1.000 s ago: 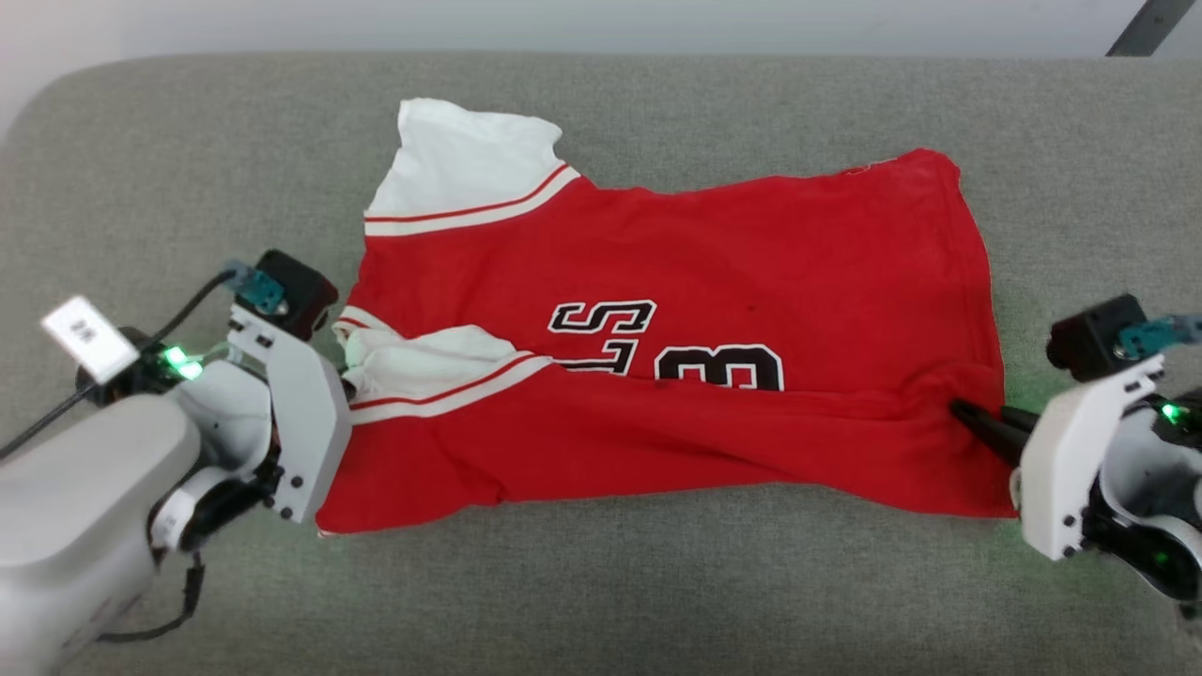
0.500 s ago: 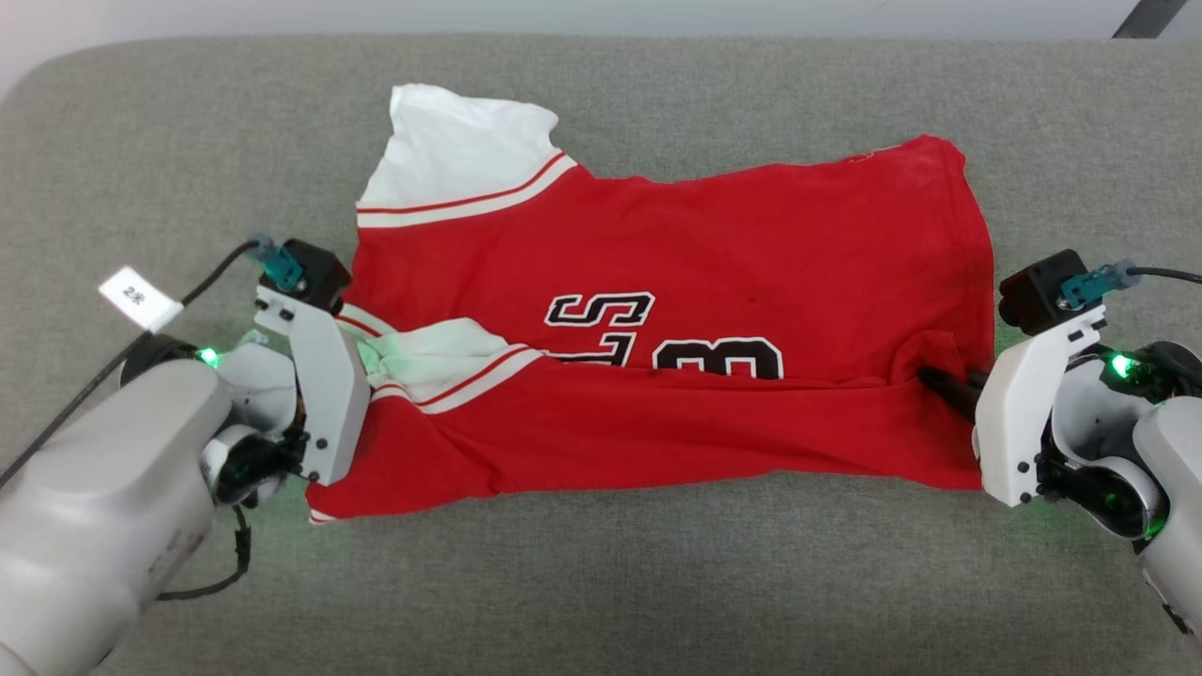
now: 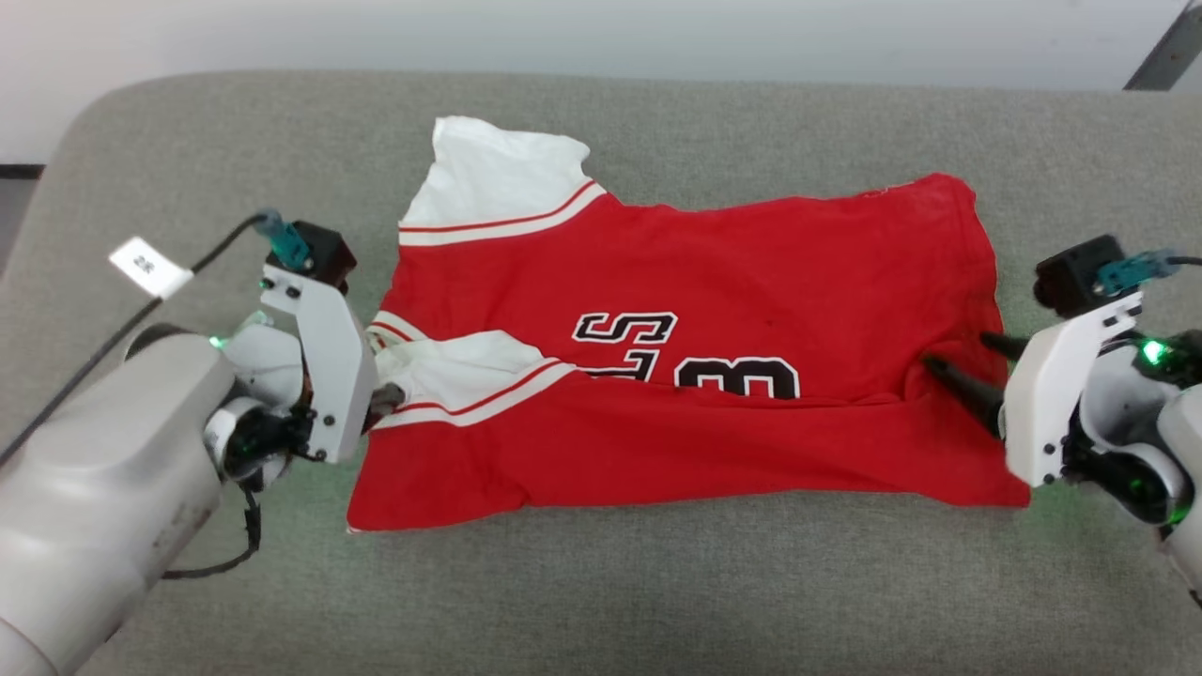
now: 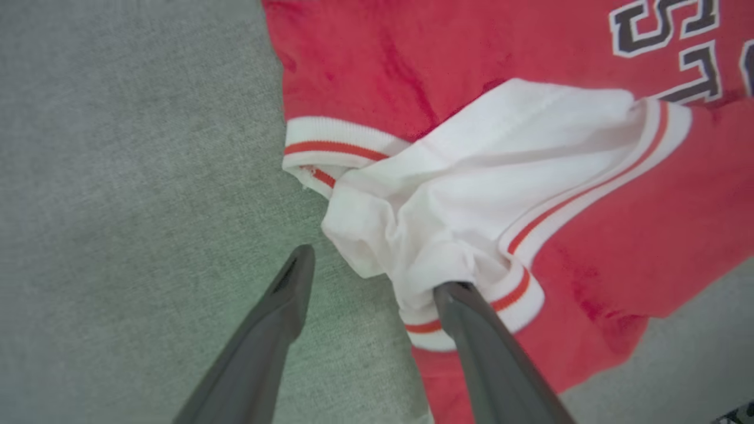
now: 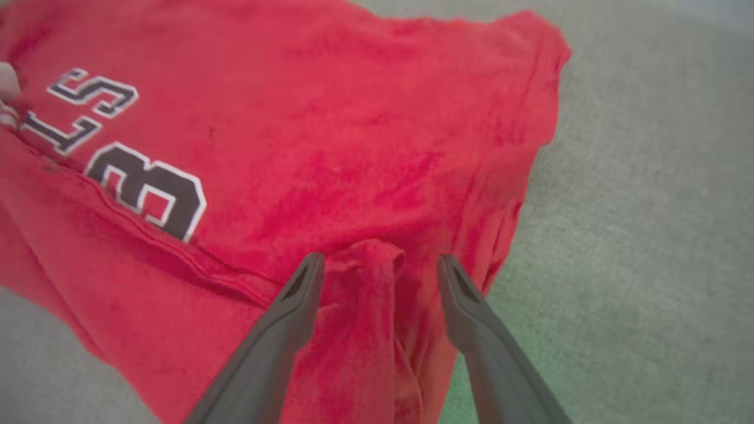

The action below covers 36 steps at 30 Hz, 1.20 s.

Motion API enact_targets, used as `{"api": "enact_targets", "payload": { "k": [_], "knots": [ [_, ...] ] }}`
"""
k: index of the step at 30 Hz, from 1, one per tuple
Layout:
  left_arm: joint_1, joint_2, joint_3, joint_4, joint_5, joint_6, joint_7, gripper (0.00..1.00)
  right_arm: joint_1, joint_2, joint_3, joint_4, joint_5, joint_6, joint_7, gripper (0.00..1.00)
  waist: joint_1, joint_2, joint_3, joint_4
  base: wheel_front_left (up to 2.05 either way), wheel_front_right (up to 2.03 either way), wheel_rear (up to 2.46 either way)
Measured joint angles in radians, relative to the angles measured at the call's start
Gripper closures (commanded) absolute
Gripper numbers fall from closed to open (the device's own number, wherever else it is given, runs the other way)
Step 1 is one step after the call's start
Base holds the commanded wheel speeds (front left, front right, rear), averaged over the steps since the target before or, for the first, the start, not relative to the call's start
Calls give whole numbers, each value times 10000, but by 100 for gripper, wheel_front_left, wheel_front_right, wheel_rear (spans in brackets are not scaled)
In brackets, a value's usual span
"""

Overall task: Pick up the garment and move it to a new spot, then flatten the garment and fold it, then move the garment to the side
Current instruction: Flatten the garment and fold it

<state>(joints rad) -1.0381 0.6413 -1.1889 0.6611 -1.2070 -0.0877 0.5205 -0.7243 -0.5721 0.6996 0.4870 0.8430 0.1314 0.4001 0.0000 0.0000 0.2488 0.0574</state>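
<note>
The garment (image 3: 695, 282) is a red jersey with white sleeves, lying across a grey cushion. Its near half is folded up over the lower part of the black lettering (image 3: 685, 352). My left gripper (image 3: 385, 406) is at the garment's left side and stands open; in the left wrist view (image 4: 377, 271) one finger hangs over the cushion and the other touches the bunched white sleeve (image 4: 471, 194). At the garment's right hem my right gripper (image 3: 958, 350) is open, and its fingers straddle a small raised ridge of red fabric (image 5: 368, 277) without pinching it.
The grey cushion (image 3: 601, 591) reaches well beyond the garment in front and on both sides. Its rounded left corner (image 3: 66, 150) meets a pale wall at the back. A white tag (image 3: 150, 268) hangs on the left arm's cable.
Both grippers were shut on the garment's ends and now stand open, having let go. The fabric has settled on the cushion. The head camera has shifted a little.
</note>
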Motion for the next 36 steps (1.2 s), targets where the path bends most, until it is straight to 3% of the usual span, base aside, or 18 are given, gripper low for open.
{"api": "enact_targets", "payload": {
  "k": [9, 17, 22, 26, 36],
  "knots": [
    [21, 587, 182, -1377, -708, 986, 1260, 0, 495, 33, -1001, -357, -619, 0, -1630, 0, 0, 0, -424, 64, 0, 0, 0],
    [590, 1216, 251, -2706, -1461, 2086, 2197, 0, 1703, 642, -2894, -938, -1584, 0, -2773, 0, 0, 0, -617, -192, 0, 0, 0],
    [1064, 1521, 221, -2999, -1860, 2654, 2568, 0, 2573, 1170, -4119, -1756, -2320, 0, -2855, 0, 0, 0, -623, -430, 0, 0, 0],
    [1400, 1670, 226, -2857, -2013, 2801, 2520, 0, 3235, 1705, -4987, -2663, -2901, 0, -2646, 0, 0, 0, -566, -654, 0, 0, 0],
    [2054, 1442, 435, -1810, -2466, 2546, 2010, 0, 4803, 2951, -6857, -4798, -3705, 0, -1342, 0, 0, -1, -226, -1042, 0, 0, 0]
  ]
}}
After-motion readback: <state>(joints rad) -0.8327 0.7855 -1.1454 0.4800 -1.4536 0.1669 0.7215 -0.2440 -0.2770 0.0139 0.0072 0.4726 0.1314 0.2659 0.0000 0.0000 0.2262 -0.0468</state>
